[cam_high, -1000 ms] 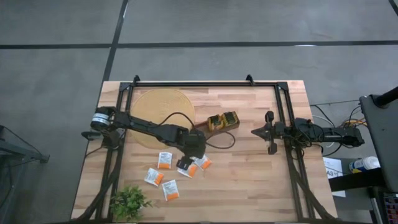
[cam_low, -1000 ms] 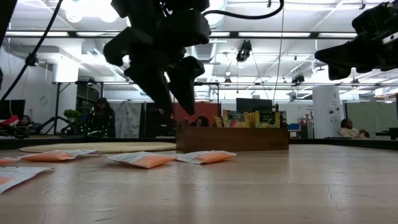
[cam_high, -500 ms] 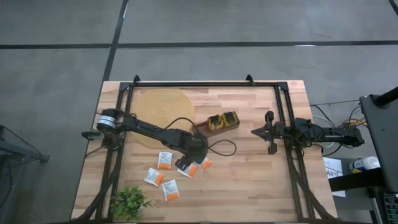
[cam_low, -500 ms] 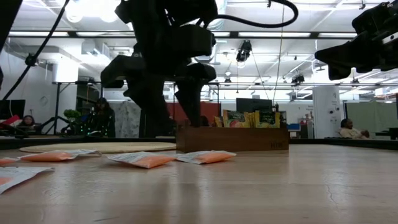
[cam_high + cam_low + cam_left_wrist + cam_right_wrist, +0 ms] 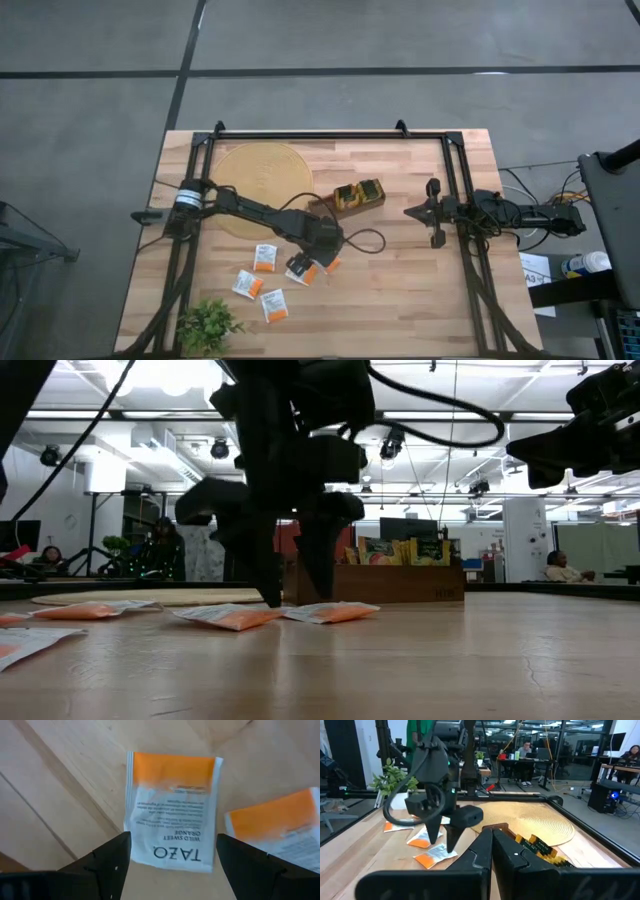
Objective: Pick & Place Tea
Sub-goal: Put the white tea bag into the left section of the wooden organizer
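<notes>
Several white tea sachets with orange patches lie flat on the table near its left front (image 5: 264, 258), (image 5: 273, 305). My left gripper (image 5: 316, 250) is open and points down over one of them (image 5: 172, 805). Its fingers (image 5: 112, 862) stand on either side of that sachet, low above the table (image 5: 292, 595). A second sachet (image 5: 280, 827) lies just beside it. More sachets stand upright in the wooden tray (image 5: 358, 195). My right gripper (image 5: 412, 212) is shut and waits in the air at the right side (image 5: 492, 842).
A round woven mat (image 5: 265, 180) lies on the far left. A small green plant (image 5: 208, 325) stands at the near left corner. A cable (image 5: 365, 240) loops beside the left gripper. Bare wood (image 5: 400, 290) lies toward the near right. People sit in the room behind (image 5: 557, 568).
My left gripper has come down from well above the sachets to just over the table, shifting slightly toward the right edge, and has stayed open. The sachets and my right arm have kept still.
</notes>
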Tool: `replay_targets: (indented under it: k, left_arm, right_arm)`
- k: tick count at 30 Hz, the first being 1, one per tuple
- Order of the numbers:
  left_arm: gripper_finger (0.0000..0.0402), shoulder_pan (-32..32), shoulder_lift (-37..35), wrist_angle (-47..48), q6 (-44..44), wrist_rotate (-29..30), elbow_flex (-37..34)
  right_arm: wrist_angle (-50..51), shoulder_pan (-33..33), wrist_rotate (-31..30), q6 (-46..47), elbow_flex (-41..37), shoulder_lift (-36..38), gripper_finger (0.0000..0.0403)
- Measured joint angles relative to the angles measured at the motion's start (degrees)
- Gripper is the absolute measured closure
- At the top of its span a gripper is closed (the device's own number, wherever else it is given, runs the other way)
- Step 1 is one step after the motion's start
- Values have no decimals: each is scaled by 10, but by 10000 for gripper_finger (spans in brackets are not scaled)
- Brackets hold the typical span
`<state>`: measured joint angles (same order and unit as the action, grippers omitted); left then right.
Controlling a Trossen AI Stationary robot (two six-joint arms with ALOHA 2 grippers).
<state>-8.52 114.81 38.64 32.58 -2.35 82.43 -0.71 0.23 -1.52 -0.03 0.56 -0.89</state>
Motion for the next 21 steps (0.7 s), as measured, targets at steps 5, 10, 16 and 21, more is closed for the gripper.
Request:
replay_targets:
  k: [5,10,16,21]
  left_arm:
    - [116,2,10,-1,1,0,5]
    - [116,6,10,-5,7,0,1]
    - [132,6,10,-7,6,-3,-7]
    - [197,6,10,-5,5,-20,-10]
  right_arm:
    - [0,0,0,0,0,0,394]
    - [0,0,0,0,0,0,394]
    - [0,0,0,0,0,0,394]
    - [0,0,0,0,0,0,394]
